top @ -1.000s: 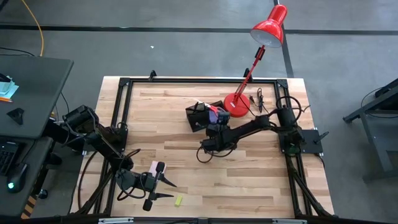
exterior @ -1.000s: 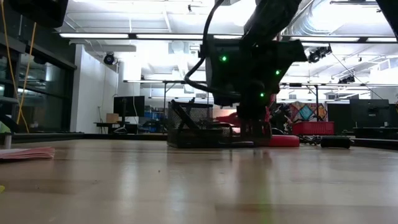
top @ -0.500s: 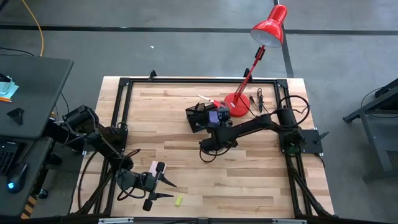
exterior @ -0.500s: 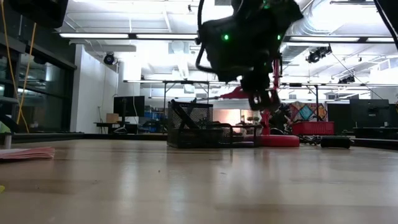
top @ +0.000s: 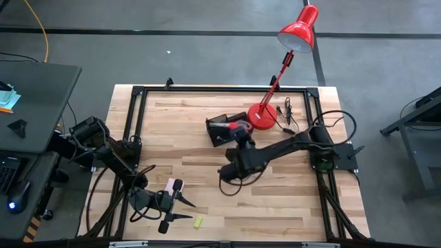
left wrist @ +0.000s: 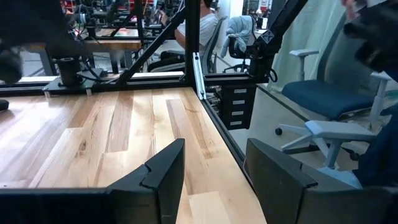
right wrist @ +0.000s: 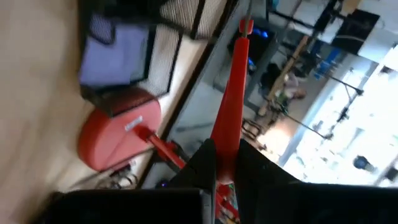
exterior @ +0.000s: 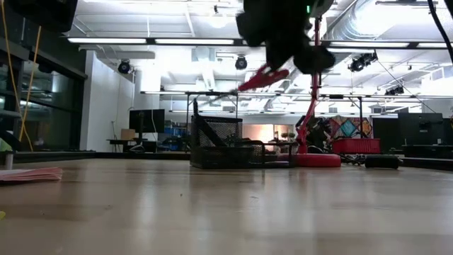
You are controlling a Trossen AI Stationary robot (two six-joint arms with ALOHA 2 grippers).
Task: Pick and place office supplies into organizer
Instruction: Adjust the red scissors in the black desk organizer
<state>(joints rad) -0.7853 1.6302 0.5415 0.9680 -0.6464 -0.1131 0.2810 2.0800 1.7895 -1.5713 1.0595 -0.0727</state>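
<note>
Right gripper (top: pixel 238 131) clamped shut on one pair of red-handled scissors (exterior: pixel 260 76), raised above one black organizer (top: pixel 224 128) beside one red lamp (top: pixel 263 114). Left gripper (top: pixel 180 201) partly open, empty, near one pink pad (top: pixel 168 187) and one yellow piece (top: pixel 198 222)

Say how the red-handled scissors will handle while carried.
The scissors look rigid, so they probably won't flop. The right gripper pinches them near one end with the rest jutting out tilted, so they may pivot. The smooth handles could slip.
</note>
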